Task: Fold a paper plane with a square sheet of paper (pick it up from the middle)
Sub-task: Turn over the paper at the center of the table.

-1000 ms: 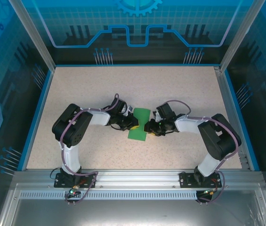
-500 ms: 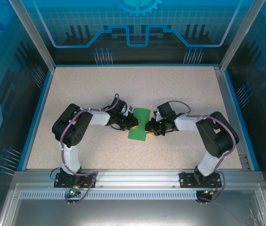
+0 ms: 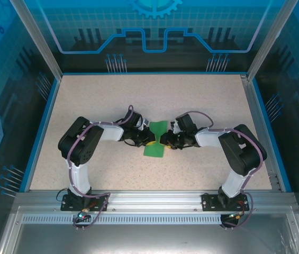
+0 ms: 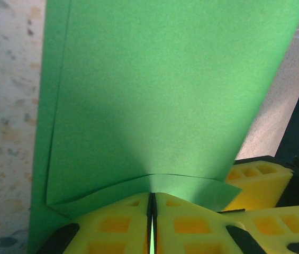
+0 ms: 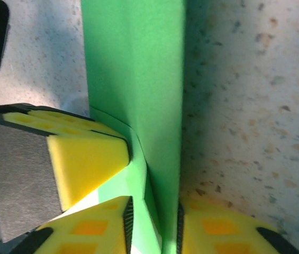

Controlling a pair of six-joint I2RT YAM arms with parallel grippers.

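Observation:
The green sheet of paper [image 3: 155, 150], folded into a narrow strip, sits mid-table and is covered at its middle by the grippers from both sides. My left gripper [image 3: 151, 139] comes at it from the left and is shut on its edge. In the left wrist view the folded layers [image 4: 165, 95] fan out above the closed yellow jaws of this gripper [image 4: 151, 198]. My right gripper [image 3: 163, 139] meets it from the right. Its pads [image 5: 129, 217] stand either side of the folded strip [image 5: 138, 79], still closing. The two grippers nearly touch.
The speckled tabletop [image 3: 112, 95] is ringed by a blue rim [image 3: 43, 127] and clear enclosure walls. A yellow finger of the left gripper [image 5: 85, 159] crowds the right wrist view; a yellow finger of the right gripper [image 4: 255, 180] sits at the lower right of the left wrist view.
My right gripper has slid left onto the paper and narrowed around it. The strip is still a plain rectangle, with more of its middle covered. The left arm has stayed put.

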